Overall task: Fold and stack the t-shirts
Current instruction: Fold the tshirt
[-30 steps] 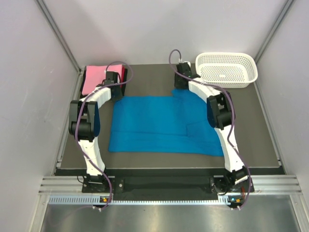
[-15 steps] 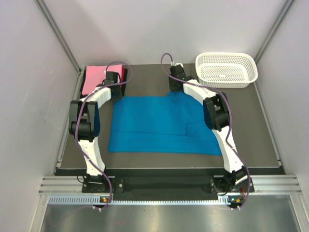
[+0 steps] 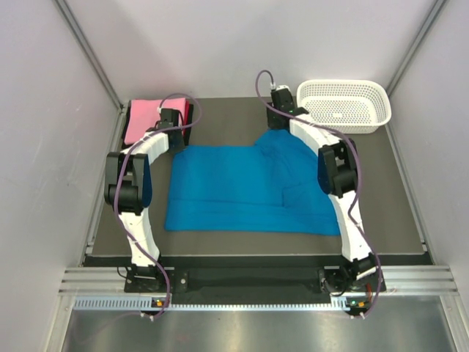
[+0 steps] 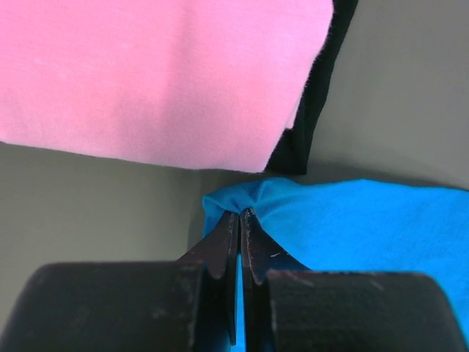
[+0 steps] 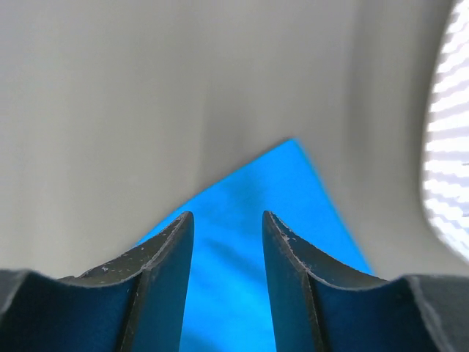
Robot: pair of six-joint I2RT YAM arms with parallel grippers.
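Observation:
A blue t-shirt (image 3: 242, 187) lies spread on the dark table. My left gripper (image 3: 178, 136) is shut on its far left corner (image 4: 242, 202), pinching the cloth between the fingertips. My right gripper (image 3: 281, 99) is open, raised above the shirt's far right corner (image 5: 253, 220), with blue cloth showing between the fingers but not held. A folded pink t-shirt (image 3: 144, 119) lies on a black one at the far left; it also shows in the left wrist view (image 4: 161, 73).
A white mesh basket (image 3: 343, 105) stands at the far right, its edge in the right wrist view (image 5: 451, 147). Grey walls enclose the table on three sides. The black shirt's edge (image 4: 311, 110) lies close to the left gripper.
My right gripper moved left then back right toward the basket and rose; the shirt's far right corner is spread out and released. The left arm has not moved.

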